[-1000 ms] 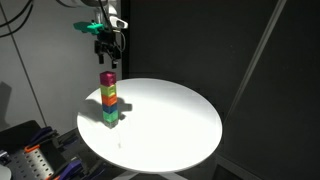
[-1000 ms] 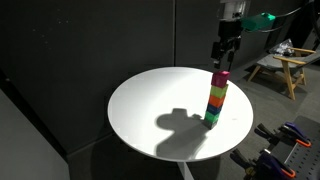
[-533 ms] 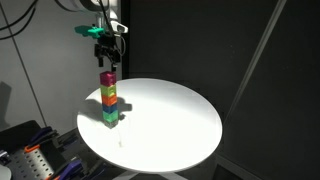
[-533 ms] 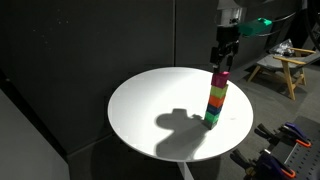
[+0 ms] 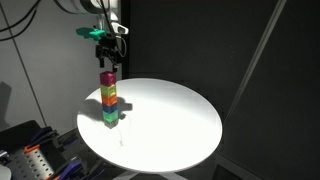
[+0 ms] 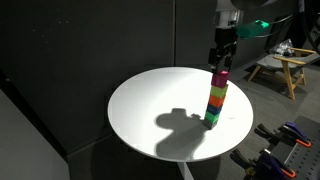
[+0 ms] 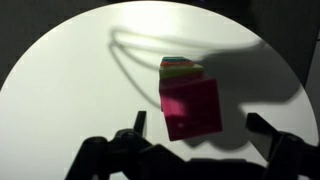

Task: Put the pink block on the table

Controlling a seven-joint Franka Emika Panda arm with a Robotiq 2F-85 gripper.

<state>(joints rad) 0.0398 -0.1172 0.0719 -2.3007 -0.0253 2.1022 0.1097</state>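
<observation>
**Item 1, gripper** (image 7: 200, 126): it is hanging directly over the stack with its jaws standing wide apart and holding nothing. In the wrist view the two fingers (image 7: 140, 122) are framing the lower edge of the picture, one on each side of the top cube. In both exterior views the gripper (image 5: 107, 60) (image 6: 220, 58) is pointing straight down, its tips sitting just above the cube and apparently not touching it.

**Item 2, pink block** (image 7: 190, 108): it is sitting upright as the topmost cube of the stack (image 5: 107, 77) (image 6: 219, 77). It is lying straight below the gripper. In the wrist view it is sitting between the fingers, a little nearer one finger than the other. Being a cube, it is offering no long axis, though its faces are looking slightly turned against the line between the fingers. The coming move is therefore looking like a short straight descent, then a closing on two opposite faces.

**Item 3, lower cubes** (image 5: 109, 102): yellow, orange and green cubes are carrying the pink one in a single column (image 6: 216, 102) that is leaning slightly. A careless grasp is likely to be toppling them.

**Item 4, table** (image 5: 170, 120): the round white top is bearing the stack near one edge (image 6: 150, 110), and it is leaving a broad bare area for a set-down. The arm's shadow (image 6: 178, 122) is falling across it.

**Item 5, surroundings**: dark curtains are hanging behind, and a wooden armchair (image 6: 275, 68) is standing well apart.
</observation>
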